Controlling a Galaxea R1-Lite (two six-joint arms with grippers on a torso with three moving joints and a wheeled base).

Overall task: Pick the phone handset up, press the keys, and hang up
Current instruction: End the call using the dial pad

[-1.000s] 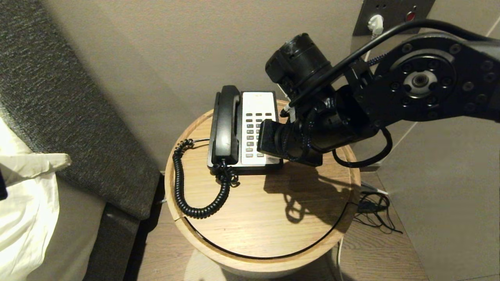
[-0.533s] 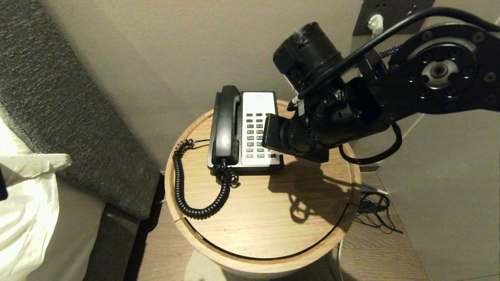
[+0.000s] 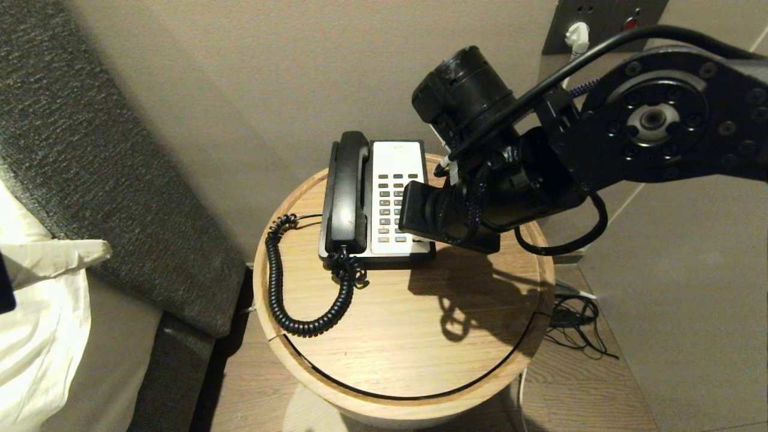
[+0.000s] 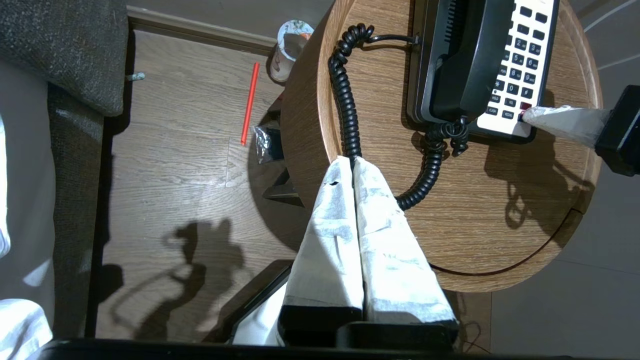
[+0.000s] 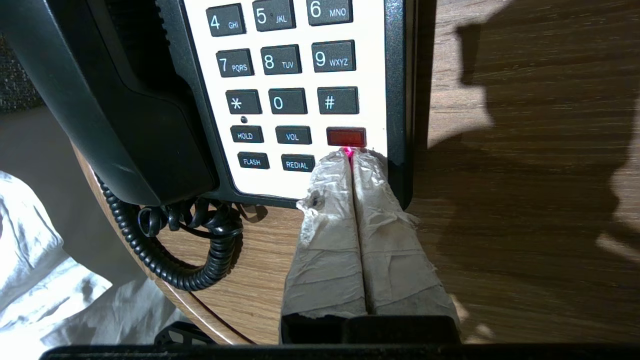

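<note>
Right wrist view shows your right gripper [image 5: 352,155] closed, fingertips at the red key; the long black plastic handset [image 5: 125,100] rests cradled. It looks stiff, light, smooth: grasp its narrow middle.

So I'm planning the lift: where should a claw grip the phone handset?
Grip the phone handset around its slim middle bar, coming from above. It lies flat in the cradle, bulky ends seated low, with the keys close alongside and the coiled cord trailing from its near end.
</note>
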